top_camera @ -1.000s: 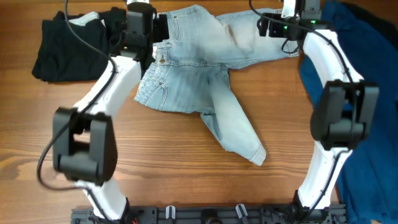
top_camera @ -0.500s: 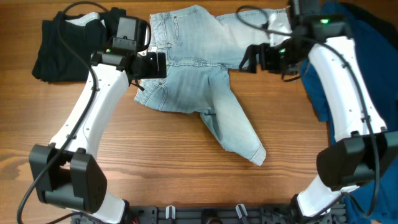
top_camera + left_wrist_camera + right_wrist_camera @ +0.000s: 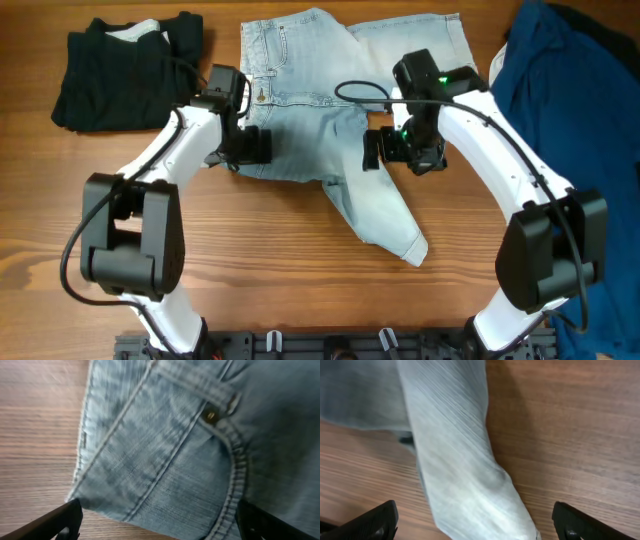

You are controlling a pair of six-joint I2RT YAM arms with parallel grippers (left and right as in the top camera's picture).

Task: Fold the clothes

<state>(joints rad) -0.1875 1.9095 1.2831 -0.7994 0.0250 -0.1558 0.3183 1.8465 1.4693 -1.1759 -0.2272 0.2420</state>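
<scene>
Hovering spread and empty: left end effector (image 3: 250, 146) over the shorts (image 3: 300, 120) at their frame-left edge, right end effector (image 3: 385, 148) above the stray leg (image 3: 385, 215). Find the shorts on the desk (image 3: 250, 270) at upper centre of the overhead frame, leg twisted toward lower right. Lower squarely, pinch a single edge rather than bunched layers. Lift low, straighten the leg first, then lay it across the other, keeping seams aligned. Smooth before releasing.

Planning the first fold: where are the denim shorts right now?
Overhead, the denim shorts lie at the far middle of the table, between the black garment on the left and the dark-blue garment on the right, one leg trailing toward the robot.
</scene>
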